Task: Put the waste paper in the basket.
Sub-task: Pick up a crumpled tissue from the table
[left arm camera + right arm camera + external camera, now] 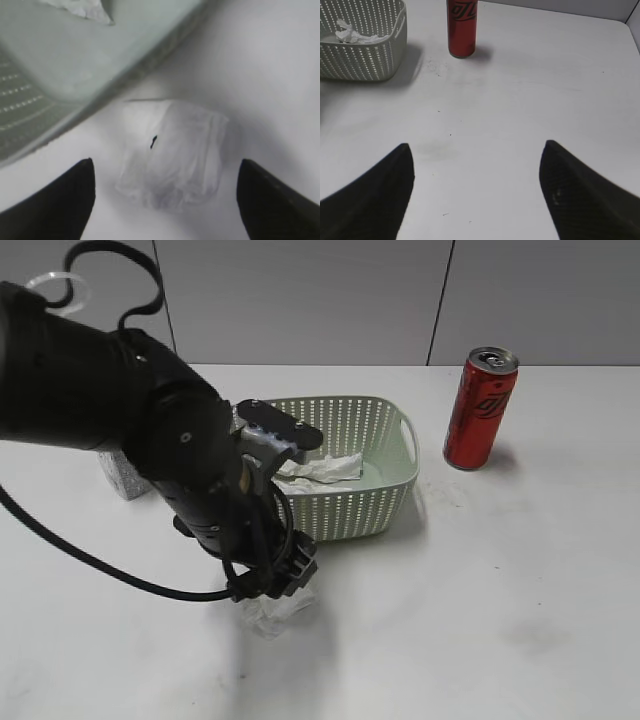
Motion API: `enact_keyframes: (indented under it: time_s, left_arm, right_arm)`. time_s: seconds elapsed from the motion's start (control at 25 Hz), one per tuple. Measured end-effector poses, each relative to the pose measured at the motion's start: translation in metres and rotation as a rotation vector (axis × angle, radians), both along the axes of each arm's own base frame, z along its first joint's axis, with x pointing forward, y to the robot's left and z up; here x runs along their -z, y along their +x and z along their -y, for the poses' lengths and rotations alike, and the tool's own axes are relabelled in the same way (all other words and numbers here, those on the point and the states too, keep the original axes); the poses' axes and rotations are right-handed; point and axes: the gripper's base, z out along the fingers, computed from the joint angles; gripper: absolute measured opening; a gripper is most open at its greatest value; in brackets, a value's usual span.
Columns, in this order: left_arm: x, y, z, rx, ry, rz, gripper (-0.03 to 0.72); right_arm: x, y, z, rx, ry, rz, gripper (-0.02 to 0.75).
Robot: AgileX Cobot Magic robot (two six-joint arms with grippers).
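White table point(520, 590) underneath everything. Large black left arm point(150, 430) reaching down at front left, just before the basket. Pale green slotted basket point(385, 495) at centre, holding crumpled waste paper point(320, 468) inside. Red drink can point(480, 408) upright, well right of the basket. Speckled grey-white packet point(122, 475) behind the arm. Another paper wad point(172, 152) lying on the table just beside the basket's front wall. Left gripper point(165, 195) low over that wad, fingers point(60, 200) spread either side, not touching. Right gripper point(476, 195) over bare table, fingers point(587, 195) spread, holding nothing.
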Motion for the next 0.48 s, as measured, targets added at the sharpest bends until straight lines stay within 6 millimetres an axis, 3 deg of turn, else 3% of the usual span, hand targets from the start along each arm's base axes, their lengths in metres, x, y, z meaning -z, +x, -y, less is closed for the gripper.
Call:
enact_keyframes:
  time_s: [0.48]
  left_arm:
    - [0.041, 0.009, 0.010, -0.004, 0.069, -0.068, 0.644]
  right_arm:
    - [0.000, 0.000, 0.000, 0.000, 0.000, 0.000, 0.591]
